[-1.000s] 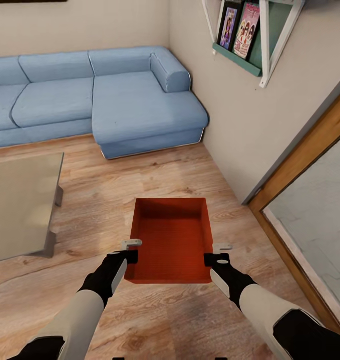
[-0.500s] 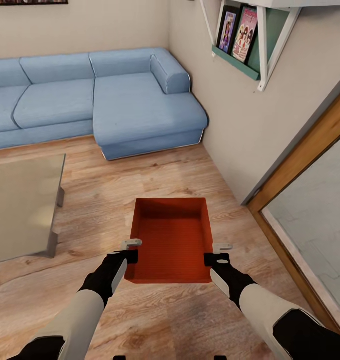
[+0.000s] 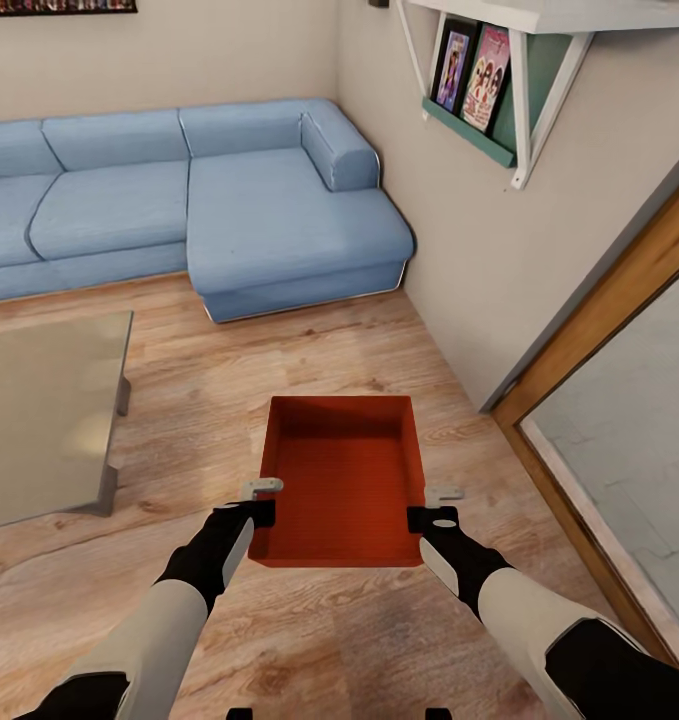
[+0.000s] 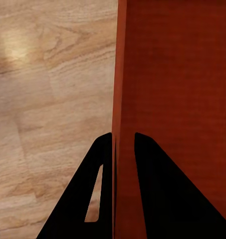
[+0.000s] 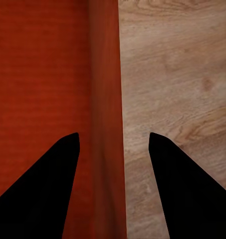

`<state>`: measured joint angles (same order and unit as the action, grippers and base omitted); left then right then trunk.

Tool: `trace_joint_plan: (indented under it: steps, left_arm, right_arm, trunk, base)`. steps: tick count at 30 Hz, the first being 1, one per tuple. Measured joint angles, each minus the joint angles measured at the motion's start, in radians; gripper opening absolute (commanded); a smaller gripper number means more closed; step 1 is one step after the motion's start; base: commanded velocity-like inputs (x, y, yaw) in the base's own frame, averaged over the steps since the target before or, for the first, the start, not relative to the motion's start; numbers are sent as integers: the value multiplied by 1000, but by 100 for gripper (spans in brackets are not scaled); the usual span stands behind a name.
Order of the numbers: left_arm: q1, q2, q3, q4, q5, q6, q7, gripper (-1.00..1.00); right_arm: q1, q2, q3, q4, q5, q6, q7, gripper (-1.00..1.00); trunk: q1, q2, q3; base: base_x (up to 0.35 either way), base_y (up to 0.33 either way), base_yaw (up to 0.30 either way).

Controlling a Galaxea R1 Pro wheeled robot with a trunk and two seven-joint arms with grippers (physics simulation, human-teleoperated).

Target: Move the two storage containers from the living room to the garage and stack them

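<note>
Logging the carry: where does the storage container (image 3: 344, 480) sit, and who has it? (Op.)

Between the two arms, in front of the trunk, open top up and level, over the wood plank floor (image 3: 309, 640) of the living room. Left gripper (image 3: 262, 500) is at its left wall, right gripper (image 3: 439, 505) at its right wall. (Obs.)

Finger state, each side? (Op.)

Left wrist view: the left gripper (image 4: 123, 134) has its two fingers astride the container's (image 4: 172, 99) side wall, one inside, one outside, a red gap showing beside the inner one. Right wrist view: the right gripper (image 5: 113, 134) straddles the wall (image 5: 105, 99) with its fingers spread, a strip of wall and floor visible on either side. Judged not clamped on that side. (Obs.)

Change over the last second? (Op.)

Blue sectional sofa (image 3: 229, 210), glass coffee table (image 3: 39, 420) and wall shelf (image 3: 499, 100) have all slid slightly down the head view. Container and arms hold the same place in it. So the camera moved, not the furniture; grip geometry unchanged. (Obs.)

Meaning for the task? (Op.)

Transport leg under way, early. Wood-framed doorway (image 3: 599, 330) lies to the right with grey floor (image 3: 639, 440) beyond; probably the exit. Risk: a loose hold may let the box tilt in a turn. Second container not accounted for. (Obs.)
</note>
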<state>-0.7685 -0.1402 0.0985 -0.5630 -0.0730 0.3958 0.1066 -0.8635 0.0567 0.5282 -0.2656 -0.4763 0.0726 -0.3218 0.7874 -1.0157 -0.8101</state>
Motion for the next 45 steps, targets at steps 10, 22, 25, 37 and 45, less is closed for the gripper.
trace_joint_plan:
  steps: [10,22,25,37,45]
  left_arm:
    - [0,1,-3,1,4,-1,2,-100]
    - [0,0,-4,2,3,0,3,-100]
    - [0,1,-4,3,4,-1,3,-100]
    - [0,1,-4,5,4,-2,2,-100]
    - [0,2,-5,0,3,-1,2,-100]
  right_arm:
    - [0,0,1,0,0,0,-1,-100]
    - [0,1,1,5,-1,-3,1,-100]
    - [0,1,-1,6,0,-4,1,-100]
    - [0,3,-1,11,2,-6,1,-100]
    - [0,4,3,7,-2,-6,-5,-100]
  trunk:
    - [-38,70,31]
    - [-84,154,69]
    - [-96,175,78]
    - [-142,259,116]
    - [-173,315,141]
  base:
    - [0,0,0]
    - [0,0,0]
    - [0,0,0]
    - [0,0,0]
    - [0,0,0]
